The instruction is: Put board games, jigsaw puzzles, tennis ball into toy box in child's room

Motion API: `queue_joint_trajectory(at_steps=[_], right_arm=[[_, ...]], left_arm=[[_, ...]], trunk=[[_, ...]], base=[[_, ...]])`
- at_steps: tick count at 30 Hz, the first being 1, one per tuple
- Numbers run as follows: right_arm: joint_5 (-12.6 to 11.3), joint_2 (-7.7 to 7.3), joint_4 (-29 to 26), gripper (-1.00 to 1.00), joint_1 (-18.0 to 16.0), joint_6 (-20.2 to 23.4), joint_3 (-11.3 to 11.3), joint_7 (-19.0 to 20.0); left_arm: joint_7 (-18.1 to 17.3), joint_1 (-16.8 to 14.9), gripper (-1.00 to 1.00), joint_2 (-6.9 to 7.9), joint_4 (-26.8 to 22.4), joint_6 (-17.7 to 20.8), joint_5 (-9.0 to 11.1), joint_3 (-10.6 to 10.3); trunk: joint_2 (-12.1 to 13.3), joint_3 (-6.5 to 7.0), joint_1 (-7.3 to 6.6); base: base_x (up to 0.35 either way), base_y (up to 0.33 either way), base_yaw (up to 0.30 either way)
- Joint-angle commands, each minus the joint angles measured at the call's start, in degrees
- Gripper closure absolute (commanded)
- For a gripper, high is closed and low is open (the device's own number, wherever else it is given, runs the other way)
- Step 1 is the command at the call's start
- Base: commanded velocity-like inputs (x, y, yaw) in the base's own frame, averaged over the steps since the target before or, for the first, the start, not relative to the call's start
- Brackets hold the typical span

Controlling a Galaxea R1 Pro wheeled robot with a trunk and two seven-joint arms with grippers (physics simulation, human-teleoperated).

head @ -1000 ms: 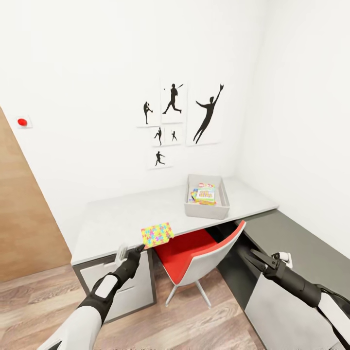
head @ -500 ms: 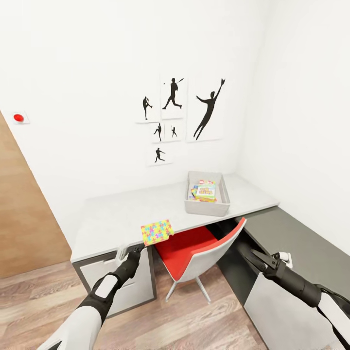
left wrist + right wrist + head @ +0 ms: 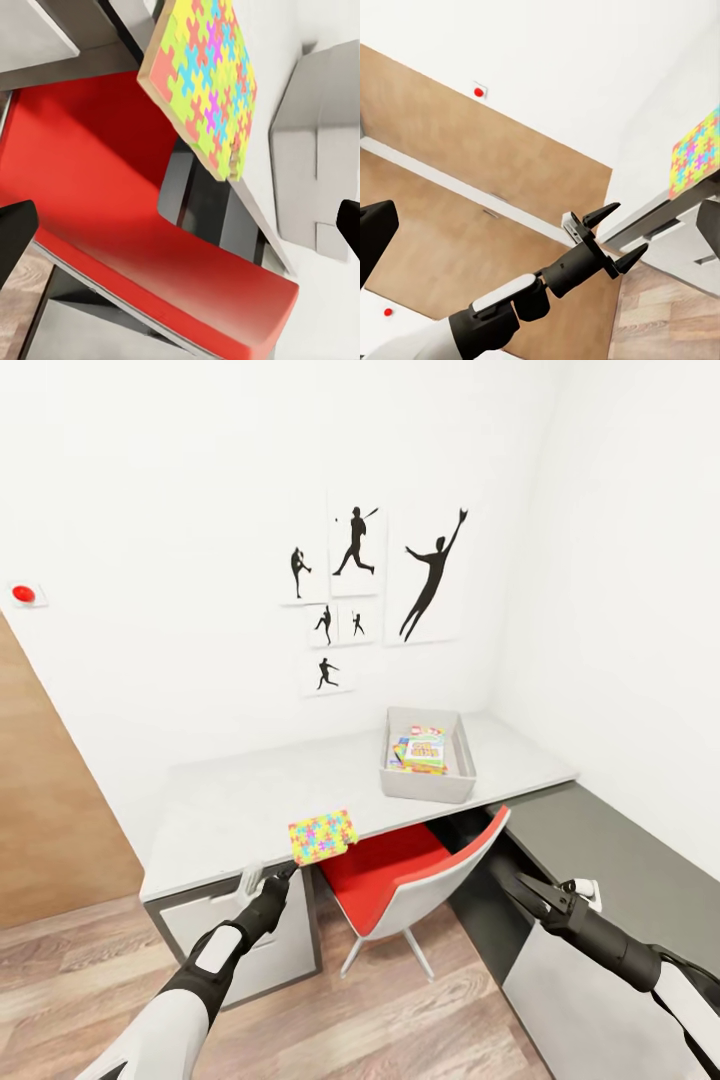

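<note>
One jigsaw puzzle (image 3: pixel 323 837), a small square of multicoloured pieces, lies at the front edge of the light-grey table (image 3: pixel 240 805) and sticks out over it. My left gripper (image 3: pixel 272 875) hovers just below and in front of it, open and holding nothing; the right wrist view shows its spread fingers (image 3: pixel 611 210) apart from the puzzle (image 3: pixel 697 154). The grey toy box (image 3: pixel 425 787) stands at the table's right end with colourful board games (image 3: pixel 424 752) inside. My right gripper (image 3: pixel 518 888) is open and hangs low at the right, beside the chair.
A red chair (image 3: pixel 395 875) is tucked under the table between my arms. A lower dark grey cabinet (image 3: pixel 620 860) runs along the right wall. A wooden door (image 3: pixel 45 810) stands at the left. Black silhouette posters (image 3: pixel 355 560) hang above the table.
The whole picture has shifted slightly, so the camera has moved. Both grippers hold the same pose and the puzzle stays at the table's edge.
</note>
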Motion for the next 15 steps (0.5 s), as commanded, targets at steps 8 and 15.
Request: queue_joint_trajectory(at_steps=[8,15], right_arm=[[-0.5,-0.07,0.0,-1.00,0.0,0.4,0.2,0.0],[-0.5,-0.26,0.0,-1.00,0.0,0.4,0.2,0.0]], left_arm=[[-0.3,-0.1,-1.00,-0.07,-0.1,0.6,0.4,0.3],[-0.3,-0.1,-1.00,-0.09,-0.1,0.6,0.4,0.3]], trunk=[[-0.1,-0.84,0.04],[-0.1,-1.13,0.04]], base=[[0.148,-0.022,0.000],[0.069,-0.025,0.000]])
